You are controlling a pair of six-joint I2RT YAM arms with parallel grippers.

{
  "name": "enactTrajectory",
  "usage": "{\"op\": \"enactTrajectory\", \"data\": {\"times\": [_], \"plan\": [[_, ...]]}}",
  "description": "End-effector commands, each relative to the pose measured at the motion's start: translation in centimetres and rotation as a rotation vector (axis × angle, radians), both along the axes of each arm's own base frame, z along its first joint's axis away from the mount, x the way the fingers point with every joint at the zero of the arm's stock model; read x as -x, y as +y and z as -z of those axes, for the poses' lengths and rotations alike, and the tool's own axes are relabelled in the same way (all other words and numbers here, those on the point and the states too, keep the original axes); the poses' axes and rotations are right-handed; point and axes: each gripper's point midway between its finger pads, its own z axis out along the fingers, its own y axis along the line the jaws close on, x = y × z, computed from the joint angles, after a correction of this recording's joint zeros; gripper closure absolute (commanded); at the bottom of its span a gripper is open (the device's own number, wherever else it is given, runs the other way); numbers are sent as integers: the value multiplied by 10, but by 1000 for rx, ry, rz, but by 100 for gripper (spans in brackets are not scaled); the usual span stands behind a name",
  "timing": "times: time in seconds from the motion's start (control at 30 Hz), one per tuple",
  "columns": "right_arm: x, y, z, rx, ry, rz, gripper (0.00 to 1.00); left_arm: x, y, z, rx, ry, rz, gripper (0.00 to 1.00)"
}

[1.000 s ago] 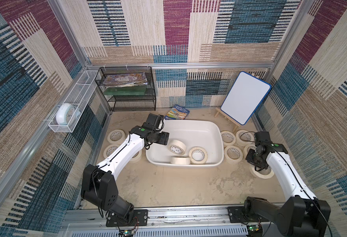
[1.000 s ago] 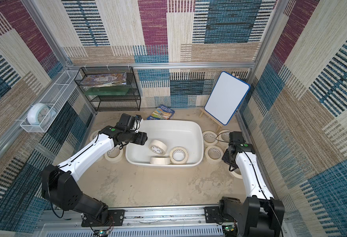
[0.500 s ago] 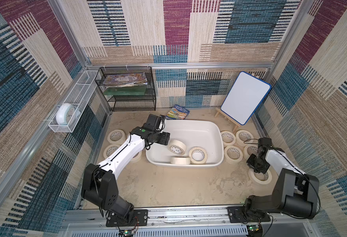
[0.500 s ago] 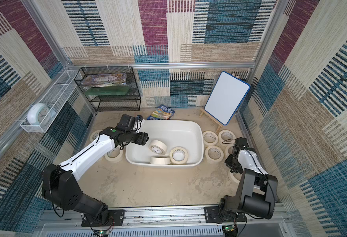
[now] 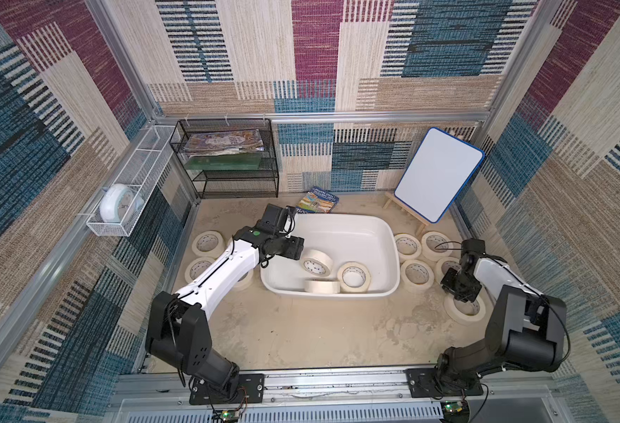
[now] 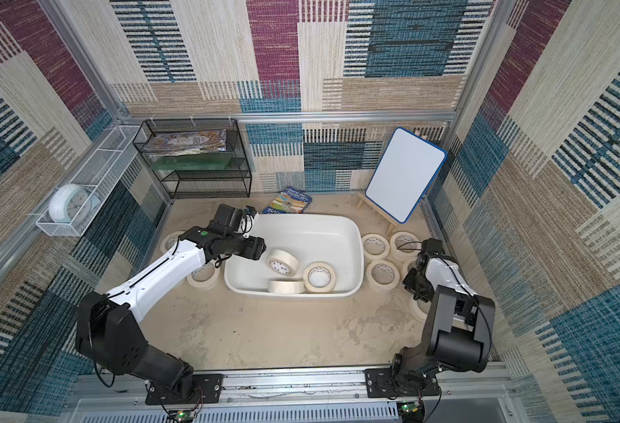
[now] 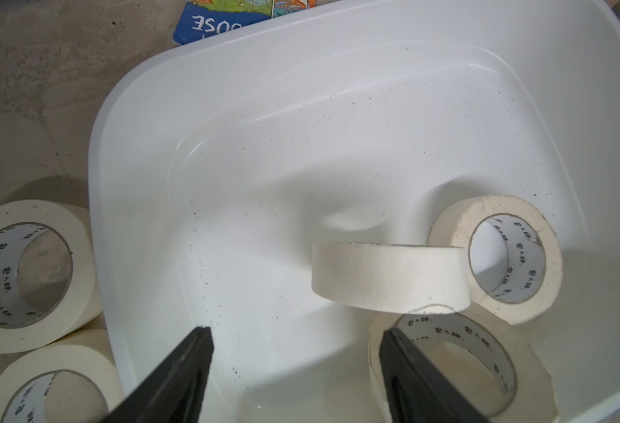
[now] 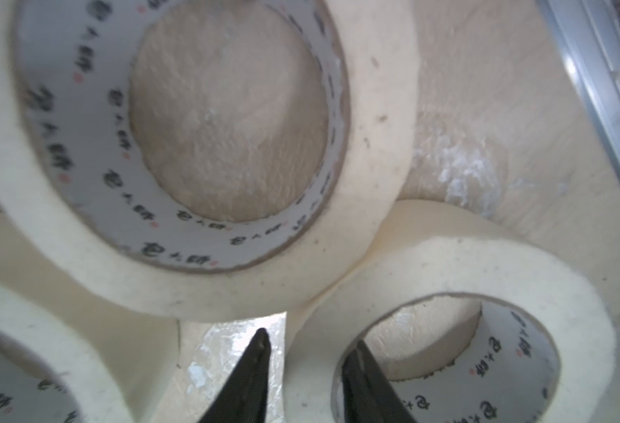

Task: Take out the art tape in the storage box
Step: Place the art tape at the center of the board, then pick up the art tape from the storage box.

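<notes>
Top views, box: the storage box [image 5: 345, 216] sits mid-table, with most of its floor bare
Top views, left to do: three rolls of art tape [image 5: 317, 263] lie bunched at its near end, touching one another, one of them tilted
Top views, done: taken-out rolls [image 5: 208, 243] lie flat on the table [image 5: 301, 329] to the left of the box, and more [image 6: 383, 273] to its right, so I judge most of the job finished
Top views, arms: the left gripper [image 5: 298, 252] hangs over the box's left end, near the tilted roll; the right gripper [image 5: 460, 293] is low at a roll well to the right of the box
Left wrist, claw: fingers [image 7: 191, 366] wide apart with nothing between them, above the box floor and just short of the nearest roll [image 7: 458, 366]
Right wrist, claw: fingers [image 8: 253, 373] a little apart, astride the wall of a table roll [image 8: 447, 263]; bare table shows beside one finger, so I judge it unclamped
Next: the left arm looks best placed for the three inside
</notes>
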Motion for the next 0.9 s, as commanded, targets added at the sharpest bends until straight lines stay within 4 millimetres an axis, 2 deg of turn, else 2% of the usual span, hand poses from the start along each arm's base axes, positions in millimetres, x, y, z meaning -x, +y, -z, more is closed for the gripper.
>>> {"op": "enactTrajectory", "data": {"times": [0.0, 0.2, 0.37, 0.43, 0.5, 0.67, 0.73, 0.77, 0.87], "plan": [[-14, 3, -21, 11, -81, -26, 57, 8, -4, -6, 16, 4, 26, 22], [-32, 38, -61, -4, -173, -150, 52, 35, -9, -17, 14, 24, 69, 22], [-50, 87, -87, 30, -196, -318, 51, 72, -17, -16, 20, 80, 122, 22], [-59, 115, -97, 27, -208, -403, 50, 85, -20, -7, 35, 113, 134, 22], [-70, 145, -109, 17, -239, -485, 49, 90, -19, 6, 31, 137, 121, 22], [-95, 224, -146, -19, -310, -690, 49, 86, -21, 28, 62, 126, 90, 22], [-98, 257, -149, -51, -305, -784, 48, 77, -21, 32, 60, 101, 63, 22], [-98, 267, -144, -59, -288, -813, 48, 74, -20, 34, 57, 90, 48, 22], [-96, 281, -109, -69, -191, -863, 48, 61, -19, 32, 67, 47, 1, 22]]}}
